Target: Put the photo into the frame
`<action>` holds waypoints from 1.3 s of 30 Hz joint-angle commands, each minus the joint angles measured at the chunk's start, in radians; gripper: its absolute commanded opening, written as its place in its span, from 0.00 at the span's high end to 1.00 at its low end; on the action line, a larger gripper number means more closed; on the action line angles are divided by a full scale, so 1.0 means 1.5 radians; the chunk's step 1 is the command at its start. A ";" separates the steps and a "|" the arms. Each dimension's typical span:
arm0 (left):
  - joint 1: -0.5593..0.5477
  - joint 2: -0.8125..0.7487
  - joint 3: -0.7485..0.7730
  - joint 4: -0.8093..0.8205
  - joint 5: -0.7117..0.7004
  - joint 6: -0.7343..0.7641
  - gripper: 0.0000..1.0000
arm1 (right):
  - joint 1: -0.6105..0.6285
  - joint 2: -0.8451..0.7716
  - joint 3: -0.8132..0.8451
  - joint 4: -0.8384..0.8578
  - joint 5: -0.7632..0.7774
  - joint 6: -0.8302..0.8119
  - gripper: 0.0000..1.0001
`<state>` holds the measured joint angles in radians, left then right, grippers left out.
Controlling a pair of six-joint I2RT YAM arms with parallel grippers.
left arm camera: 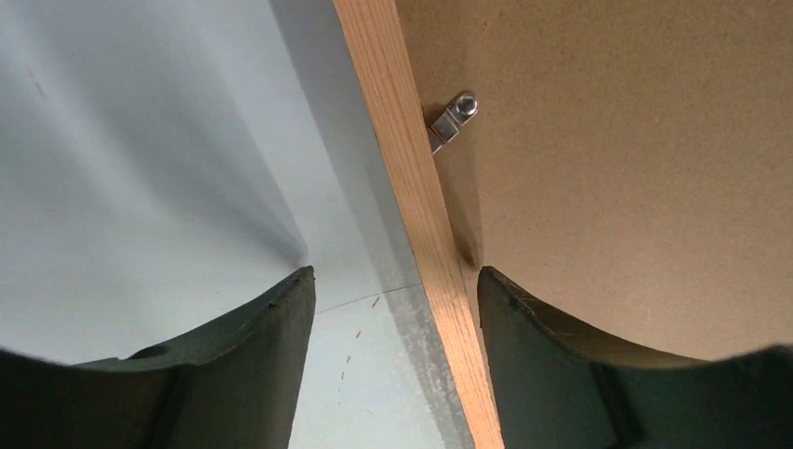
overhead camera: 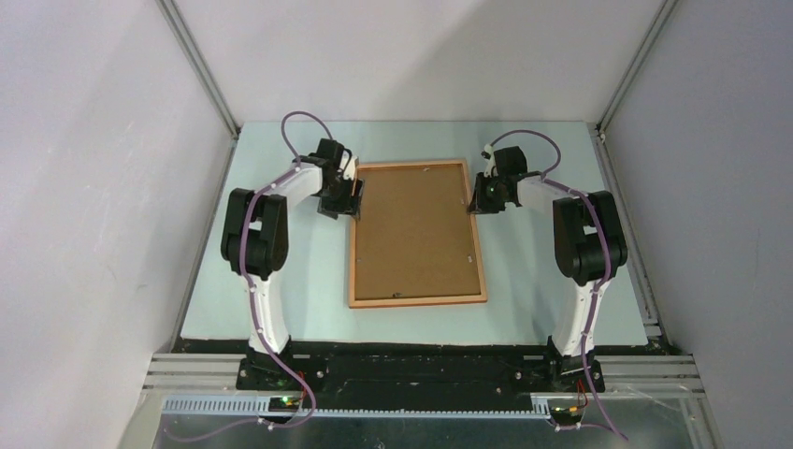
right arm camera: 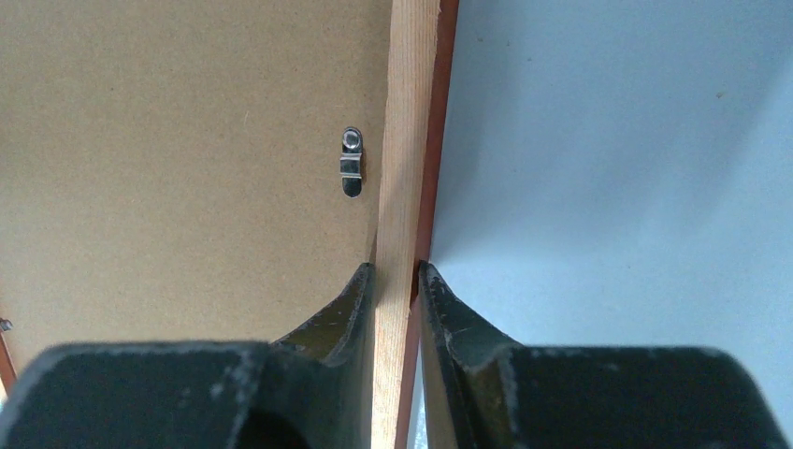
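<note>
Pinching smooth wooden frame (right arm camera: 404,140) rail: right claw (right arm camera: 396,273) | left claw (left arm camera: 395,279) gaping astride opposite rail (matte fibreboard back (overhead camera: 416,234) up)

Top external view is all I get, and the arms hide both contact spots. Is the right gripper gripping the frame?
Observer: Yes. The right wrist view shows the right gripper shut on the frame, one finger on each side of its rail.
Operator: And the left?
Observer: The left gripper straddles its rail, open, with the outer finger well clear.
Operator: Any clip nearby?
Observer: One metal clip on the backing board, angled toward the rail.
</note>
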<state>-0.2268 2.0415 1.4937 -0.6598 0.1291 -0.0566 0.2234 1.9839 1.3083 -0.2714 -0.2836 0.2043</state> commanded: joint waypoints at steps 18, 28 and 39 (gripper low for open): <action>-0.017 0.007 -0.010 0.015 0.087 -0.026 0.69 | 0.008 -0.106 -0.050 0.042 0.021 -0.013 0.75; -0.019 -0.001 -0.024 0.021 0.092 -0.025 0.84 | 0.005 -0.114 -0.051 0.047 0.037 -0.015 0.50; -0.034 -0.012 -0.038 0.021 0.094 0.000 1.00 | 0.009 -0.060 -0.007 0.024 0.073 -0.026 0.37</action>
<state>-0.2470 2.0434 1.4719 -0.6373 0.2428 -0.1040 0.2302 1.8603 1.2335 -0.2359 -0.2127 0.1822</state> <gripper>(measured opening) 0.243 0.621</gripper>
